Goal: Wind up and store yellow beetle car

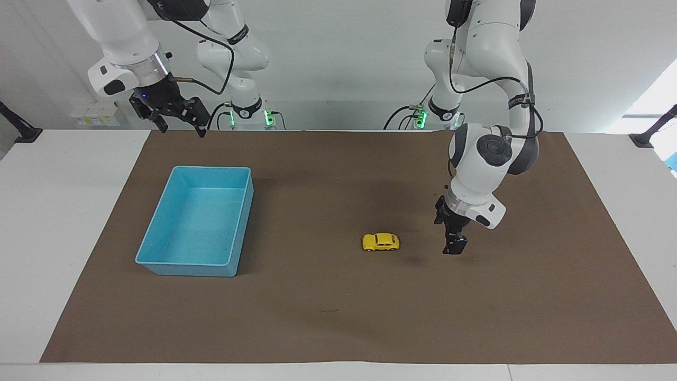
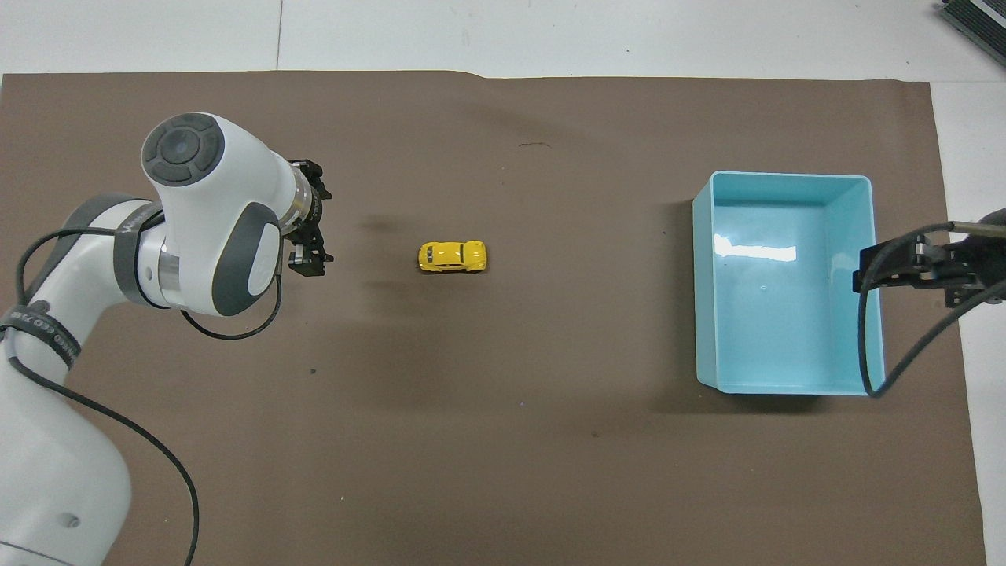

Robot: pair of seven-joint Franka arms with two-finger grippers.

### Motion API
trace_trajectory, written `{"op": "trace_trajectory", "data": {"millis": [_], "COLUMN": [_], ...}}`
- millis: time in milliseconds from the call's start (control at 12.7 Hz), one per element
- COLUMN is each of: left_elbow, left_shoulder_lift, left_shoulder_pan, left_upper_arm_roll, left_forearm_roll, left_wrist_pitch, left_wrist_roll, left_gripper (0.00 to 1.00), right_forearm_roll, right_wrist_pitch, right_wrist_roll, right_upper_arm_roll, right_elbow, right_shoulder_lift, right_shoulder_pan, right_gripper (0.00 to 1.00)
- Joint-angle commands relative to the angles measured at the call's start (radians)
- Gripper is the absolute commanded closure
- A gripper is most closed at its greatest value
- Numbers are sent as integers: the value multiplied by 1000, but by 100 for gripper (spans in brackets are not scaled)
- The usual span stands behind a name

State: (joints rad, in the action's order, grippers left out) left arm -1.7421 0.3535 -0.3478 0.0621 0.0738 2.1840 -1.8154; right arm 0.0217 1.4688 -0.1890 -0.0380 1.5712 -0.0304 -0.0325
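Note:
The yellow beetle car [image 1: 381, 242] stands on its wheels on the brown mat, free of both grippers; it also shows in the overhead view [image 2: 452, 256]. My left gripper [image 1: 454, 246] is open and empty, low over the mat beside the car, toward the left arm's end of the table; it also shows in the overhead view [image 2: 312, 253]. The blue bin [image 1: 185, 269] stands empty toward the right arm's end, and its rim shows in the overhead view [image 2: 695, 299]. My right gripper [image 1: 180, 120] waits open and raised, over the bin's edge [image 2: 868, 271].
The brown mat [image 1: 338, 317] covers most of the white table. A stretch of bare mat lies between the car and the bin.

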Motion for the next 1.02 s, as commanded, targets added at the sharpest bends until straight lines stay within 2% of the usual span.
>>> {"op": "trace_trajectory", "data": {"millis": [0, 708, 945], "left_elbow": [21, 64, 85], "left_shoulder_lift": [-13, -24, -63], "left_shoulder_pan": [13, 16, 47], "left_upper_arm_roll": [-7, -7, -7], "left_forearm_roll": [-5, -8, -2], "left_wrist_pitch": [-27, -24, -30], "left_wrist_roll": [16, 18, 19], "left_gripper": [0, 0, 0], "right_forearm_roll": [27, 27, 27], "right_wrist_pitch": [2, 2, 2], "right_wrist_roll": [17, 17, 17], "right_upper_arm_roll": [1, 1, 0], "right_elbow": [6, 6, 6], "right_shoulder_lift": [-11, -9, -9], "right_shoulder_pan": [-10, -10, -10], "right_gripper": [0, 0, 0]}}
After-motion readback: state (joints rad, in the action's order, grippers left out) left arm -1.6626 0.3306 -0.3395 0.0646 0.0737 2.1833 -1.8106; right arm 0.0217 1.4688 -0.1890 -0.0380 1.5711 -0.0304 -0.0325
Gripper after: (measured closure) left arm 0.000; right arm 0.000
